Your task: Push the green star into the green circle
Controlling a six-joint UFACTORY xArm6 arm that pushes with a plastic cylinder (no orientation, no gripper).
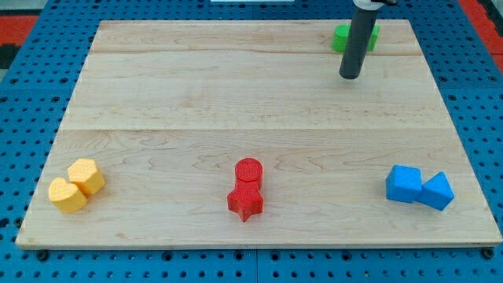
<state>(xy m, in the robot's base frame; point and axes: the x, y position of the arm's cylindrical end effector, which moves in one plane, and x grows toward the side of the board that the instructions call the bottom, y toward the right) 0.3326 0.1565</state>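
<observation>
The green circle and the green star, the star partly hidden behind my rod, sit at the wooden board's point(236, 102) top edge toward the view's right; my tip point(350, 76) rests just below them, gripperless, bare rod only.

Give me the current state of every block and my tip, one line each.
my tip: on the board, just below the green blocks.
green circle and green star: near the top edge, showing on either side of the rod.
red cylinder: touching the red star.
yellow blocks: paired, touching.
blue blocks: paired, touching.
</observation>
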